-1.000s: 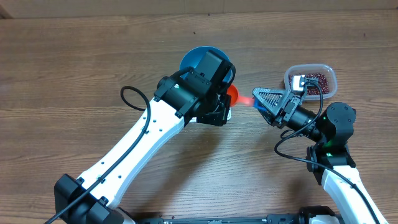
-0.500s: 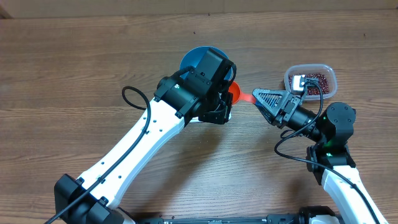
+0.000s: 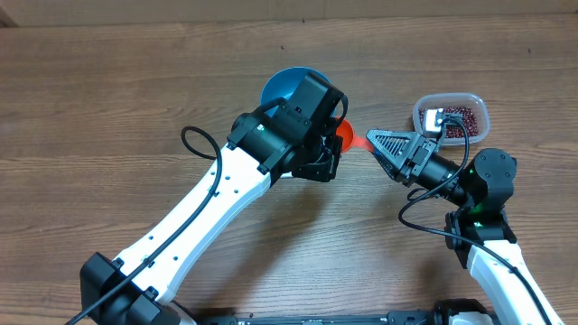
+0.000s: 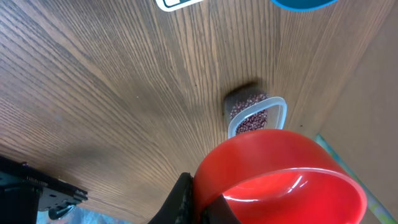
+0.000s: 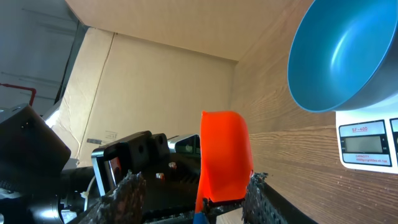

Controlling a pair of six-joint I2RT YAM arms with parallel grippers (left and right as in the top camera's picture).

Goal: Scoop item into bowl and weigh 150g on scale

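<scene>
**Scoop between both jaws, beans by my right wrist**

My left jaws are clenched on the red plastic scoop (image 3: 341, 135), holding it just beside the round deep blue bowl (image 3: 282, 86). The bowl sits on the small white kitchen scale (image 5: 367, 144). My right jaws stand released around the scoop, one finger (image 5: 129, 199) clear of it. The small dark red beans (image 3: 461, 113) lie in the clear plastic tub (image 3: 485, 113) on the wooden desk (image 3: 108, 90), beside my right wrist and apart from the bowl.

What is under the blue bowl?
The white scale sits under the bowl. The right wrist view shows only its front edge with the display. The rest of it is covered by the bowl.
</scene>
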